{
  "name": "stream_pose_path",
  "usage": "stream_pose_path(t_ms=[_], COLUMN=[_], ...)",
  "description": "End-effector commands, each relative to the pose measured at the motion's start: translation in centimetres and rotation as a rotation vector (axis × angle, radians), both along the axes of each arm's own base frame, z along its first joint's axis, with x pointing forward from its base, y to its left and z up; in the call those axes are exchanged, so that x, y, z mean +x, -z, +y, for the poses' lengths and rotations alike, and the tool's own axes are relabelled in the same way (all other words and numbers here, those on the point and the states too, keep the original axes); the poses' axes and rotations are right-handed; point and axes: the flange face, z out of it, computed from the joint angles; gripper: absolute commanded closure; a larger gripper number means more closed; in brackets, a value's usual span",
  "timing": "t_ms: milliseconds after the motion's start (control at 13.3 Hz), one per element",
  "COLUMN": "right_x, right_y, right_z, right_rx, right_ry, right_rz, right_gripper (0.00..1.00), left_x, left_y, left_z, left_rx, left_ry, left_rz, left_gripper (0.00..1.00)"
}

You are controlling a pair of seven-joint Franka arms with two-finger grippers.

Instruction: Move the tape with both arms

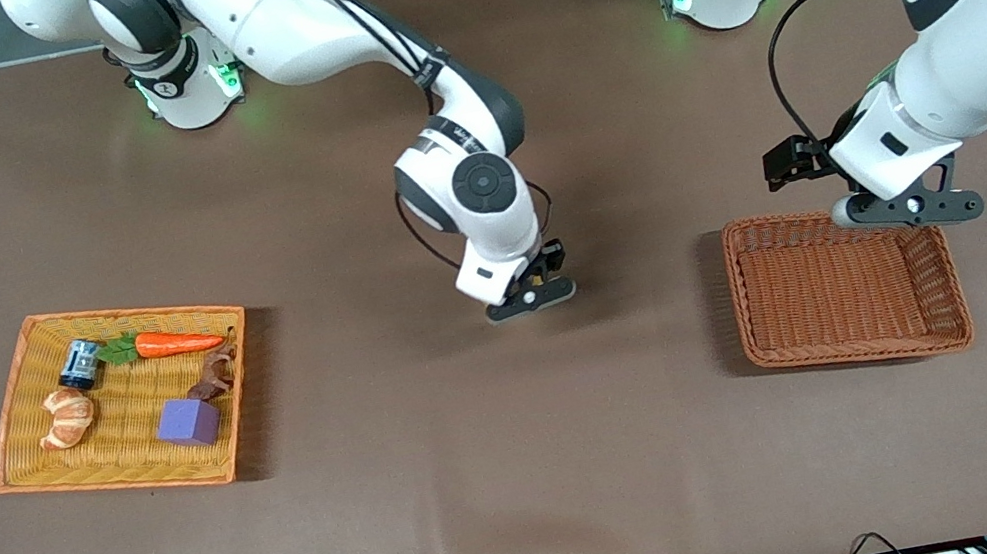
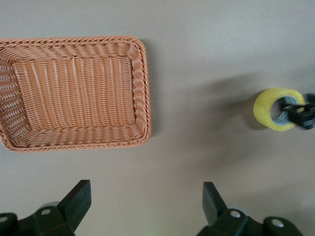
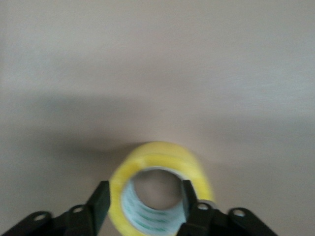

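The tape [image 3: 162, 155], a yellowish roll with a pale core, lies flat on the brown table at mid-table. My right gripper [image 3: 145, 201] is low over it and open. One finger sits outside the roll's wall, the other inside the core, and the gap is far wider than the wall. In the front view the right hand [image 1: 530, 299] hides the roll. The left wrist view shows the tape [image 2: 268, 105] with the right gripper [image 2: 301, 112] at its hole. My left gripper [image 1: 908, 209] hangs open and holds nothing over the brown basket's edge nearest the arm bases, its fingers [image 2: 78, 196] wide apart.
A brown wicker basket [image 1: 857, 350] with nothing in it lies toward the left arm's end; its rim [image 2: 142, 88] also shows in the left wrist view. An orange-yellow tray [image 1: 8, 403] toward the right arm's end holds a carrot [image 1: 175, 343], a bread-like piece [image 1: 66, 416], a purple block [image 1: 188, 421] and a small can [image 1: 79, 363].
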Motion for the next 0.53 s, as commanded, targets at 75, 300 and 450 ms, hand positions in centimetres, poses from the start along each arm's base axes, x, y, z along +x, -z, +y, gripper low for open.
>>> stream_pose_path(t_ms=[75, 300, 450], right_x=[3.1, 3.0, 3.1], right_y=[-11.1, -16.2, -18.2], right_z=[-11.3, -20.5, -26.7], right_rx=[0.034, 0.067, 0.072], right_ry=[0.028, 0.042, 0.096], right_rz=[-0.004, -0.014, 0.001], right_gripper=[0.00, 0.00, 0.00], left_x=[0.2, -0.2, -0.1], left_y=[0.6, 1.5, 2.9], left_z=[-1.1, -3.5, -4.9], left_rx=[-0.021, -0.021, -0.019], left_ry=[0.002, 0.042, 0.064], left_rz=[0.018, 0.032, 0.054], left_gripper=[0.00, 0.00, 0.00])
